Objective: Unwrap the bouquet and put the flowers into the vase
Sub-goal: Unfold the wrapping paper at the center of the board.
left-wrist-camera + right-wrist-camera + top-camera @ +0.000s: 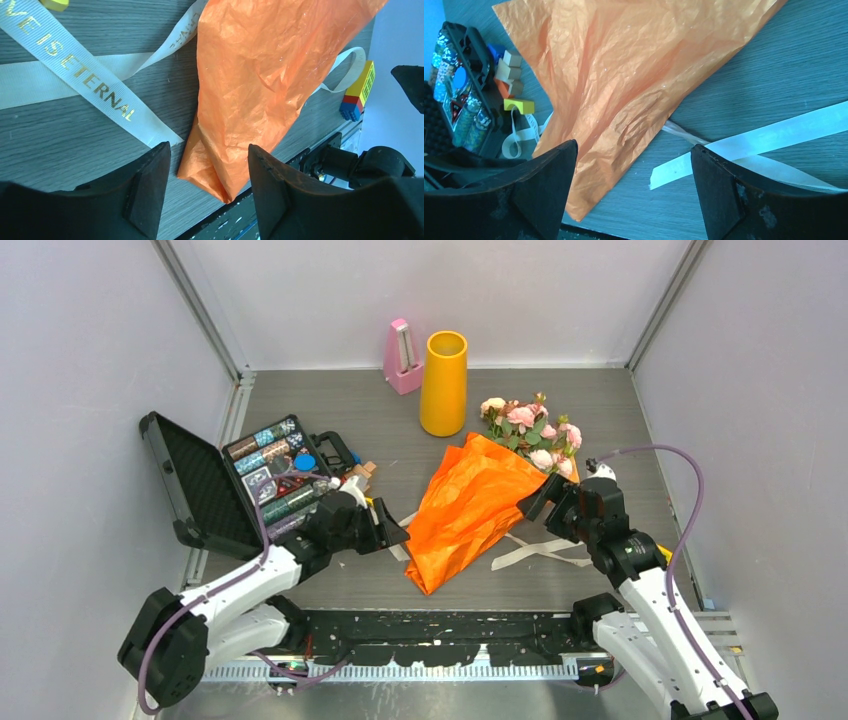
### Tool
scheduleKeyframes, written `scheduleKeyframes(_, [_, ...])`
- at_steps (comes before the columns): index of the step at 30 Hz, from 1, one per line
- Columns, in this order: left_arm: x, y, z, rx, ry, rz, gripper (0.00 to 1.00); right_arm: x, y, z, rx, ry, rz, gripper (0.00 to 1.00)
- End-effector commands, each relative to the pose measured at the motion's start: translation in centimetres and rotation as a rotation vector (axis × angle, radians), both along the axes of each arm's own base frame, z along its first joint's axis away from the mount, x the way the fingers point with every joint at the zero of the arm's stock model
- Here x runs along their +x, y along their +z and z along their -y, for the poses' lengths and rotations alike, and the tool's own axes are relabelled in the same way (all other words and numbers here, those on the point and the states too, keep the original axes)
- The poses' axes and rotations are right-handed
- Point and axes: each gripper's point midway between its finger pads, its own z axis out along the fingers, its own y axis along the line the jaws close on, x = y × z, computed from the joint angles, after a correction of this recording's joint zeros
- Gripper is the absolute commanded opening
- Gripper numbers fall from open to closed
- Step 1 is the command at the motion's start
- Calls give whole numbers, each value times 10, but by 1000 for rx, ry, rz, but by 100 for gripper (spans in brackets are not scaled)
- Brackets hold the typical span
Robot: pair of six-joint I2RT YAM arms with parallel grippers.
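The bouquet (480, 495) lies on the table in crinkled orange paper (260, 75) (624, 75), its pink flowers (530, 430) sticking out at the far end. Its beige ribbon (540, 552) (75, 65) (764, 137) trails loose on both sides. The yellow-orange vase (444, 383) stands upright behind it. My left gripper (388, 530) (210, 175) is open just left of the paper, with the paper's near tip seen between its fingers, not touched. My right gripper (545, 502) (634, 165) is open at the paper's right edge, holding nothing.
A pink metronome (402, 358) stands left of the vase. An open black case (250, 480) with patterned rolls lies at the left, small blocks (360, 475) beside it. A coloured block (357, 90) lies near the front rail.
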Motion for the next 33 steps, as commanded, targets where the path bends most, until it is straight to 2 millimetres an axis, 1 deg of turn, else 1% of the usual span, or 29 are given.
scheduleKeyframes(1, [9, 9, 12, -55, -13, 18, 58, 0, 24, -13, 63, 54, 37, 88])
scheduleKeyframes(3, [12, 10, 18, -74, -25, 26, 55, 0, 26, -15, 69, 64, 38, 88])
scheduleKeyframes(6, [16, 5, 24, -72, -41, 10, 53, 0, 26, -16, 72, 70, 34, 88])
scheduleKeyframes(11, [17, -2, 33, -81, -80, -3, 49, 1, 25, -16, 72, 65, 31, 88])
scheduleKeyframes(18, [18, -9, 42, -113, -110, -15, 30, 4, 22, -17, 67, 70, 20, 88])
scheduleKeyframes(19, [19, -8, 45, -127, -115, -7, 26, 5, 22, -17, 66, 70, 20, 88])
scheduleKeyframes(21, [20, -5, 48, -149, -124, 1, 14, 6, 22, -18, 65, 71, 17, 88])
scheduleKeyframes(24, [19, -2, 49, -156, -135, 16, 1, 7, 22, -19, 68, 75, 15, 87])
scheduleKeyframes(28, [17, 13, 54, -166, -196, 86, 0, 8, 26, -20, 74, 74, 21, 88])
scheduleKeyframes(31, [11, 32, 64, -176, -270, 163, 0, 9, 29, -20, 82, 69, 24, 88])
scheduleKeyframes(33, [3, 42, 72, -179, -336, 212, 0, 10, 31, -21, 84, 69, 28, 87])
